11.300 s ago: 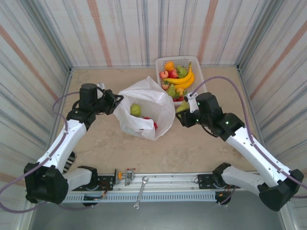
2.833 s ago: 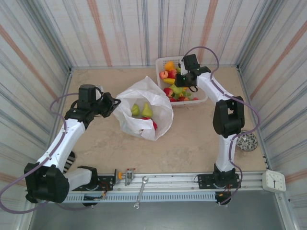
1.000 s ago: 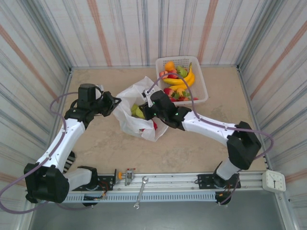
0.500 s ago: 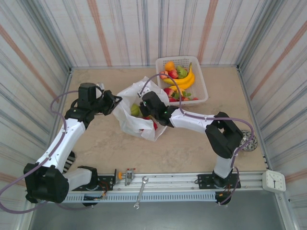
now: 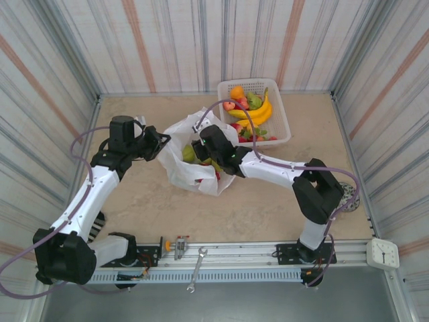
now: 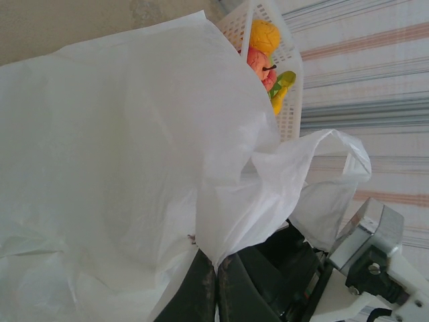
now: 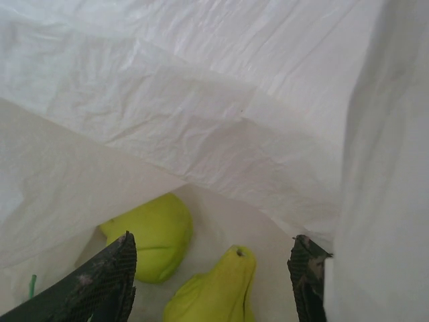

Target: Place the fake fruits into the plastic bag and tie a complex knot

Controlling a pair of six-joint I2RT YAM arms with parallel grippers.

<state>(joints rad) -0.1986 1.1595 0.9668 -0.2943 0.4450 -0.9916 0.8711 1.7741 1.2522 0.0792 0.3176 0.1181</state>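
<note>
Since a second ago, the right gripper (image 7: 213, 249) has shifted slightly inside the plastic bag (image 5: 179, 171), and its jaws have spread apart with nothing between them. That bag lies crumpled mid-table, just beside the white lattice basket (image 5: 282, 131), where bananas (image 5: 259, 111) and an orange (image 5: 236, 91) sit. White film crowds round the right wrist above and to both sides. The left gripper (image 6: 216, 267) is pinched tight on a fold of the bag's rim. Two green pears (image 7: 153, 235) lie at the bag's bottom, just beyond the parted fingers.

Wrench (image 5: 197, 268), clock (image 5: 383, 253) and white lattice basket (image 5: 282, 115).
</note>
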